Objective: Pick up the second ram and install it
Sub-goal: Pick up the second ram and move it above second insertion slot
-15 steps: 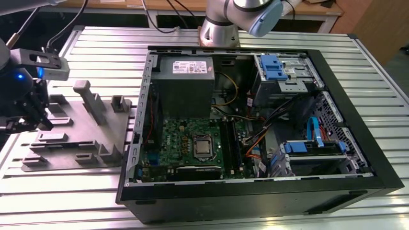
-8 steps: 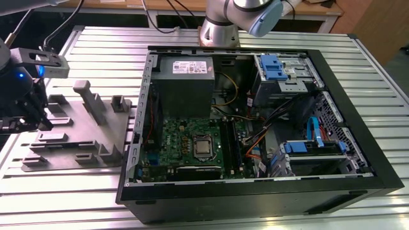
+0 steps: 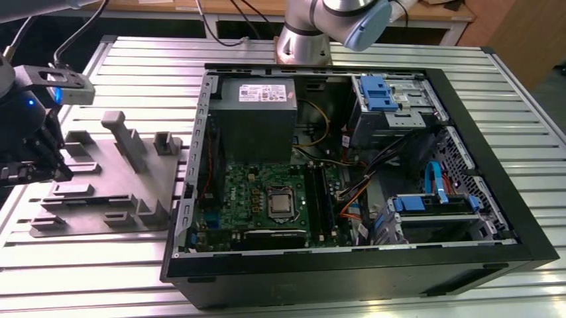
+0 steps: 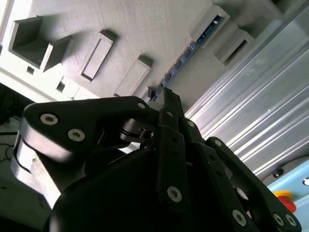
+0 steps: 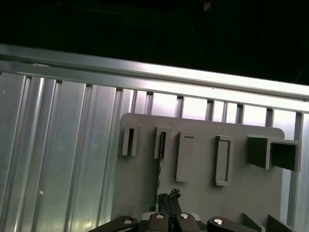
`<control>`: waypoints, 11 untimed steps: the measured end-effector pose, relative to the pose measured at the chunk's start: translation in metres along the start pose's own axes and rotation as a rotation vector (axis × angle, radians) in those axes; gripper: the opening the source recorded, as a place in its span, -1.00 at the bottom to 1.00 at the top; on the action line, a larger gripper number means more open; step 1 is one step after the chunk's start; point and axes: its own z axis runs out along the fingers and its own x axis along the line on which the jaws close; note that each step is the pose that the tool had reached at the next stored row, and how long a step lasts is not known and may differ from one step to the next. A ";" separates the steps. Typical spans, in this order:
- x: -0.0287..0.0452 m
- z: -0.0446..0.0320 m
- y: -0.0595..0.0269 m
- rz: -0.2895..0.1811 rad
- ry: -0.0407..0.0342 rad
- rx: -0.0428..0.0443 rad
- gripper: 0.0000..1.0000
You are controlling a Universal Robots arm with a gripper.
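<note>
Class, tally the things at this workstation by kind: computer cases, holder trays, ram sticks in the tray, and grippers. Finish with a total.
computer case: 1
grey holder tray: 1
ram stick: 1
gripper: 1
Total: 4

We see the tool (image 4: 166,98) at one end of the ram (image 4: 186,52), which stands edgewise in a grey tray (image 4: 120,29) slot.

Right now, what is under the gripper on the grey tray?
The second ram stands on edge in a slot of the grey holder tray, just beneath the gripper. The gripper covers its near end, but is not holding it.
</note>
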 end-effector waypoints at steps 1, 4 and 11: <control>0.0000 0.0001 0.0000 -0.013 0.0004 -0.0004 -0.80; 0.0000 0.0003 0.0000 -0.047 0.0018 -0.0014 -0.80; 0.0000 0.0006 0.0000 -0.097 0.0037 -0.0030 -0.80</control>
